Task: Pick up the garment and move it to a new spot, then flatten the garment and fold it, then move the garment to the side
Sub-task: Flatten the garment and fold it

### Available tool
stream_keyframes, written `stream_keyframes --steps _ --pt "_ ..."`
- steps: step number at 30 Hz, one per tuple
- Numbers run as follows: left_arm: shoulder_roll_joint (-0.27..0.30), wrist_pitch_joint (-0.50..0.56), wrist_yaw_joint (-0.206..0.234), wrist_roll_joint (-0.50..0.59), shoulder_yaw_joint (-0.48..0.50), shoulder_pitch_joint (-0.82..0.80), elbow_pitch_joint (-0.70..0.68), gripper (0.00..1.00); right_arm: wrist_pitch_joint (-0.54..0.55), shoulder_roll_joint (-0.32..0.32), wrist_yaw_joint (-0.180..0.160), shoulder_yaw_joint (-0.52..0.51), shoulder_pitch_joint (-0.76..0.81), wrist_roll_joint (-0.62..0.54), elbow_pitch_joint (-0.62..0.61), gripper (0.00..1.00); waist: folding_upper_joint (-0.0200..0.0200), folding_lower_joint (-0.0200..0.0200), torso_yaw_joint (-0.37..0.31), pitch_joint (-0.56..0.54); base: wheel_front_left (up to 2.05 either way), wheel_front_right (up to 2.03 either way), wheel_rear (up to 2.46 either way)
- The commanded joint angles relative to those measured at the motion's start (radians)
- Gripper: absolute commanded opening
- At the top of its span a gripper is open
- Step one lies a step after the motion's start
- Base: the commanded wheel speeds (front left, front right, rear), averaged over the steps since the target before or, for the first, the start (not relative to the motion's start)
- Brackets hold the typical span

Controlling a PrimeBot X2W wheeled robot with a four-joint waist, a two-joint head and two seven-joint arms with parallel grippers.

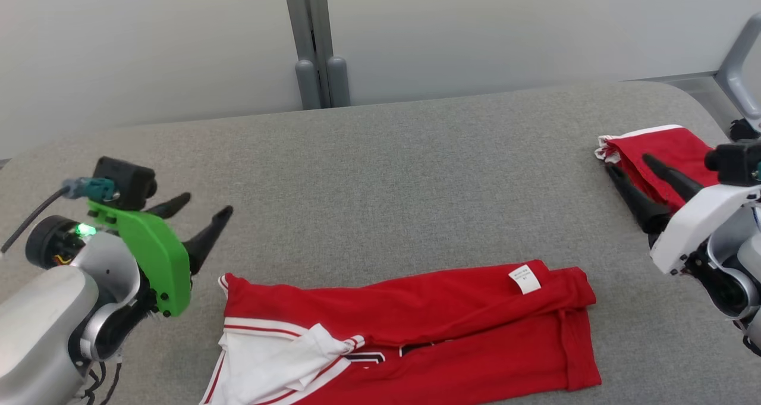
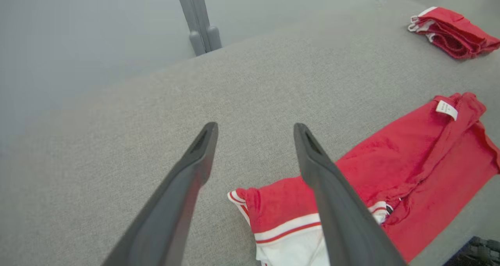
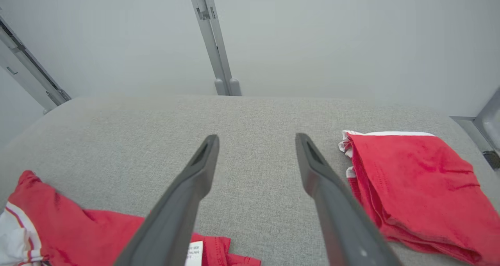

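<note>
The garment (image 1: 416,327) is a red jersey with white trim and a white label. It lies loosely folded and rumpled on the grey table (image 1: 380,173) near the front edge. My left gripper (image 1: 205,209) hovers open just beyond the garment's left end, holding nothing. In the left wrist view the open fingers (image 2: 254,126) frame bare table, and the garment (image 2: 394,160) lies to their right. My right gripper (image 1: 629,164) stands open at the far right, above and beyond the garment's right end. In the right wrist view the garment (image 3: 58,223) lies at the lower left of the gripper (image 3: 256,137).
A second red garment (image 1: 660,149), folded into a small stack, lies at the table's right edge, right beside my right gripper; it is also in the wrist views (image 3: 414,172) (image 2: 455,31). A grey post (image 1: 315,42) stands behind the table. Bare cloth surface spans the table's middle and back.
</note>
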Motion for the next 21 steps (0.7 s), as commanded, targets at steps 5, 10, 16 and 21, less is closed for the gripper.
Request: stream_keyframes --steps 5,10,16,21 --pt "-0.007 -0.378 0.193 0.07 0.109 0.173 -0.027 1.0 -0.146 0.088 0.0 -0.226 0.127 -0.16 0.058 1.0 0.0 0.0 -0.001 -0.008 0.0 0.0 0.0" --pt "-0.048 -0.525 0.278 0.068 0.226 0.318 -0.048 1.0 -0.158 0.179 0.0 -0.411 0.259 -0.289 -0.028 1.0 0.0 0.0 0.006 -0.005 0.0 0.0 0.0" --pt "-0.205 -0.531 0.261 0.236 0.5 0.511 -0.108 1.0 -0.159 0.295 0.0 -0.596 0.456 -0.42 -0.164 1.0 0.0 0.0 0.025 0.005 0.0 0.0 0.0" --pt "-0.374 -0.531 0.174 0.403 0.682 0.645 -0.122 1.0 -0.159 0.37 0.0 -0.655 0.548 -0.468 -0.18 1.0 0.0 0.0 0.03 0.013 0.0 0.0 0.0"
